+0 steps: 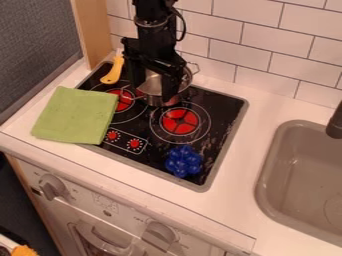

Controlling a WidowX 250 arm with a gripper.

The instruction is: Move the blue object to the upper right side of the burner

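Camera view: the pincer (pixel 155 86) hangs spread over the pot (pixel 153 99), presumably to take it.

no text, brand, number or sign that could be read, faint print (pixel 105 201) on the white oven front (pixel 127 216) at the near left, between the left knob (pixel 52 187) and the right knob (pixel 159 234), too small to make out
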